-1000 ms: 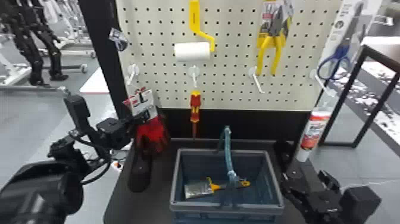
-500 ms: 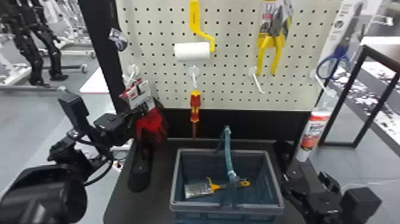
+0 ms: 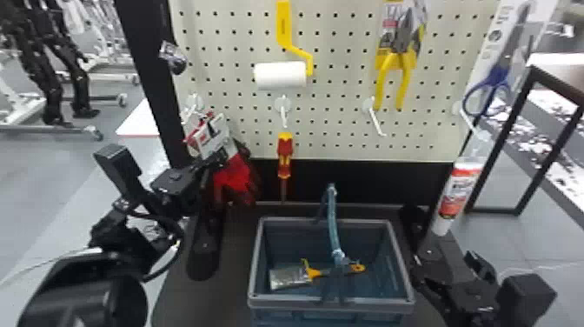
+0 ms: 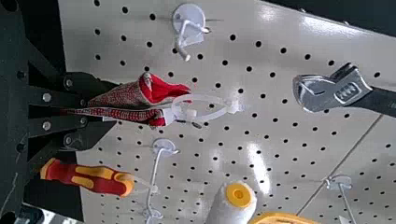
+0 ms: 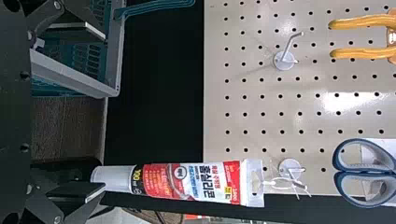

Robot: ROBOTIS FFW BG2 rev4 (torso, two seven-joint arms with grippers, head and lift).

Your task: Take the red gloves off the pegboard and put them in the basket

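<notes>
Gloves (image 3: 237,176) held clear of hook (image 4: 188,28) in front of pegboard (image 3: 339,126), lower L side, red fingers hanging down; tie loop (image 4: 215,97) apart from hook. L gripper (image 3: 219,158): jaws pinching gloves. R gripper (image 3: 449,267): jaws spread, nr. silicone tube (image 3: 460,191). Basket (image 3: 330,302) on table (image 3: 232,269), w/ brush (image 3: 289,278) inside.

There are at least four white hooks (image 3: 377,118), and one each of: pale perforated pegboard (image 3: 339,135), bundle of red fabric gloves (image 3: 234,174), red-and-yellow screwdriver (image 3: 285,152), white paint roller (image 3: 280,75), yellow-handled pliers (image 3: 404,78), blue-handled scissors (image 3: 499,79), silver adjustable wrench (image 4: 327,93), white-and-red tube (image 3: 460,191), flat paintbrush (image 3: 289,277), blue plastic basket (image 3: 282,300).
</notes>
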